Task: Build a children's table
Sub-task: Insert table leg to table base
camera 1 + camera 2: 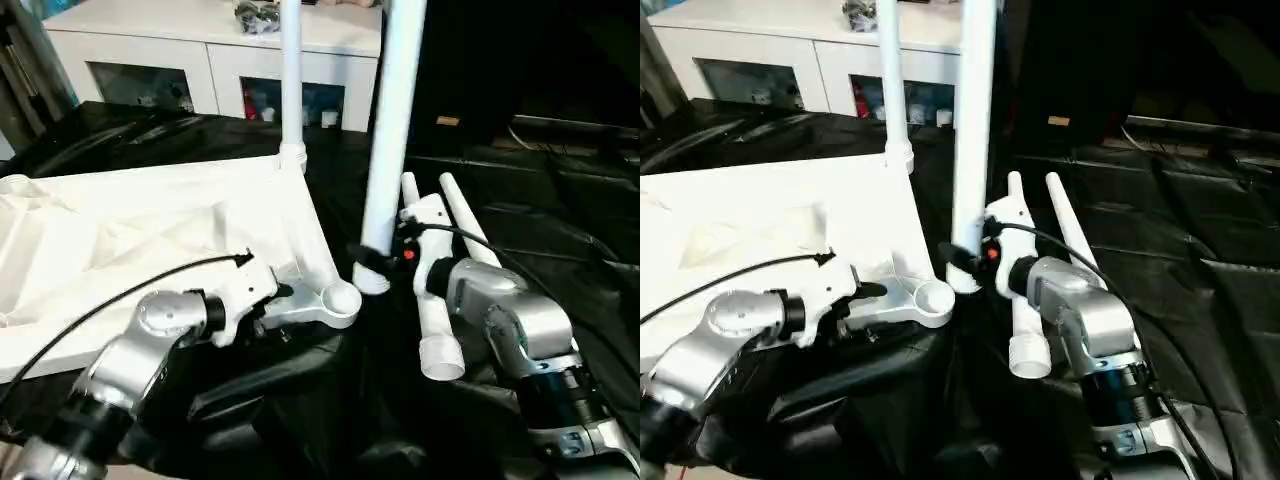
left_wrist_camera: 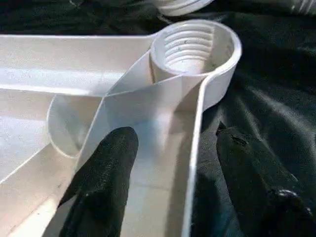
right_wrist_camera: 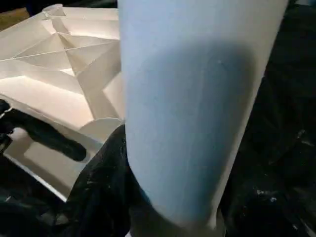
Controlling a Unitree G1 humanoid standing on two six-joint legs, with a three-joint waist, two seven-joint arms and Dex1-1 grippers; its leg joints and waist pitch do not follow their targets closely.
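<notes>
The white tabletop (image 1: 150,240) lies upside down on black cloth, ribbed underside up. One leg (image 1: 291,80) stands upright in its far corner socket. The near corner socket (image 1: 340,297) is threaded inside and holds nothing (image 2: 192,47). My left gripper (image 2: 175,138) is open and straddles the rim just left of that socket, one finger (image 2: 103,182) inside on the ribs and the other (image 2: 252,182) outside over the cloth. My right gripper (image 1: 372,258) is shut on a second leg (image 1: 392,130), held nearly upright. That leg's lower end (image 1: 370,282) hangs just right of the near socket.
Two more legs (image 1: 432,300) (image 1: 466,228) lie side by side on the black cloth (image 1: 570,220), under my right forearm. A white glass-door cabinet (image 1: 200,45) stands behind the work. Dark gear sits at the back right.
</notes>
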